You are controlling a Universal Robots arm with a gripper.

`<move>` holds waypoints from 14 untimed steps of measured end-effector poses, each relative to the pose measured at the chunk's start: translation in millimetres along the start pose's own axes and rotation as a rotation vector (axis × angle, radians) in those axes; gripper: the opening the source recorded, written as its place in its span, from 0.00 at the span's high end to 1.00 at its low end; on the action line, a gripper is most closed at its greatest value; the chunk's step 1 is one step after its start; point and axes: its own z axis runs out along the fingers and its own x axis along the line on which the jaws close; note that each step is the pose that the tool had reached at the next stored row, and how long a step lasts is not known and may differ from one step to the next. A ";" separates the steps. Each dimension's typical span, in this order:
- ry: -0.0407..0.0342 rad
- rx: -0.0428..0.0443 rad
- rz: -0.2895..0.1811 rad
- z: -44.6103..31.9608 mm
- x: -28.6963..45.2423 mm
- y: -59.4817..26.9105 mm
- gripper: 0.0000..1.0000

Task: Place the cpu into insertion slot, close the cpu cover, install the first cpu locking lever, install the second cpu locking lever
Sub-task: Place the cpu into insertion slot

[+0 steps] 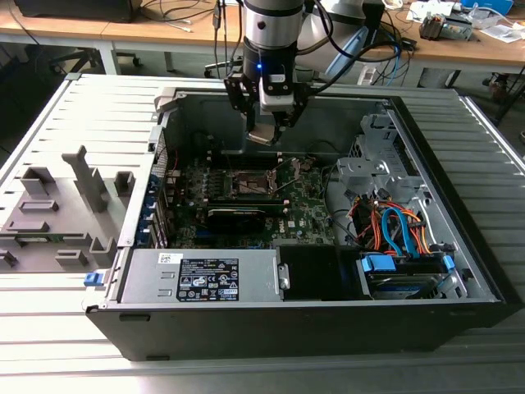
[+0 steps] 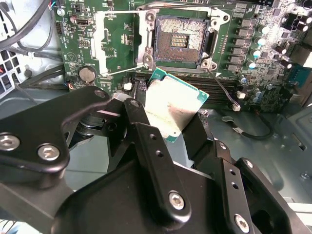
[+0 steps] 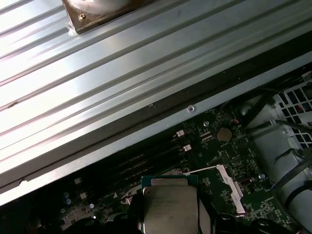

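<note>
My gripper [image 1: 264, 130] hangs inside the open computer case, above the motherboard [image 1: 295, 205]. It is shut on the cpu [image 2: 170, 109], a small square chip with a green edge, held tilted between the black fingers [image 2: 146, 131]. Its silver-grey metal top faces the first wrist view, cpu [image 3: 168, 209]. The insertion slot [image 2: 179, 43] lies bare on the board a short way ahead of the chip, its pin field showing. The cpu cover [image 2: 105, 41] stands swung open beside the slot, with thin wire levers [image 2: 127, 70] raised along it.
A long black card [image 1: 238, 215] sits just in front of the socket [image 1: 250, 182]. The power supply [image 1: 205, 275] fills the case's near side. A drive cage with orange and blue cables [image 1: 394, 230] is at the exterior view's right. A grey fixture [image 1: 57, 213] stands outside.
</note>
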 end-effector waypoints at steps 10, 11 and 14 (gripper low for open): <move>-0.0022 -0.0005 0.026 0.0 0.0 0.0 0.46; -0.0024 -0.0005 0.028 0.0 0.0 0.0 0.46; -0.0029 -0.0006 0.033 0.0 0.0 0.0 0.46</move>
